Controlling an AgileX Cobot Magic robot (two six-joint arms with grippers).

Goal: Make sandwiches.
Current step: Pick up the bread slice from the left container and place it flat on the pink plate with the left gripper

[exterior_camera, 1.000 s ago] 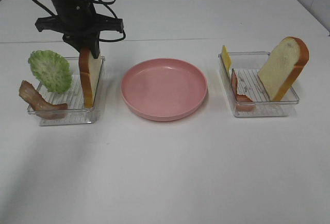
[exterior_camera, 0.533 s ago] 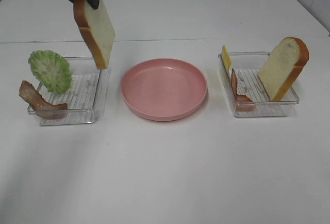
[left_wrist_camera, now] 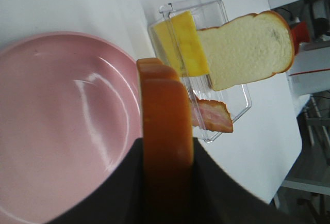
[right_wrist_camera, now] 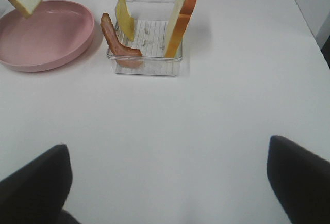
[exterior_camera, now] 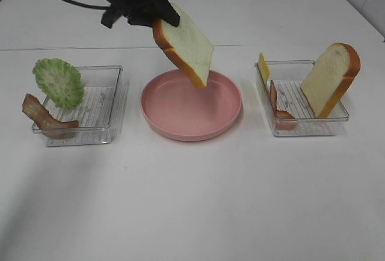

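At the left of the high view, a clear tray (exterior_camera: 114,92) holds the lettuce leaf (exterior_camera: 58,82) upright at its left rim and a bacon strip (exterior_camera: 45,116) draped over its near-left corner. At upper centre the left gripper (exterior_camera: 153,17) clamps the crust of a bread slice (exterior_camera: 187,44), which hangs tilted above the pink plate (exterior_camera: 191,116), clear of it. At the right, a second tray (exterior_camera: 307,127) holds the cheese square (exterior_camera: 263,67), another bacon strip (exterior_camera: 278,106) and a leaning second bread slice (exterior_camera: 331,80). The right gripper (right_wrist_camera: 167,182), seen only from its wrist camera, is spread wide over the table (right_wrist_camera: 206,131).

You now have the bread (exterior_camera: 185,46) out of the left tray (exterior_camera: 103,103), gripped by your left pincer (exterior_camera: 158,23) and tilted over the plate (exterior_camera: 180,130).
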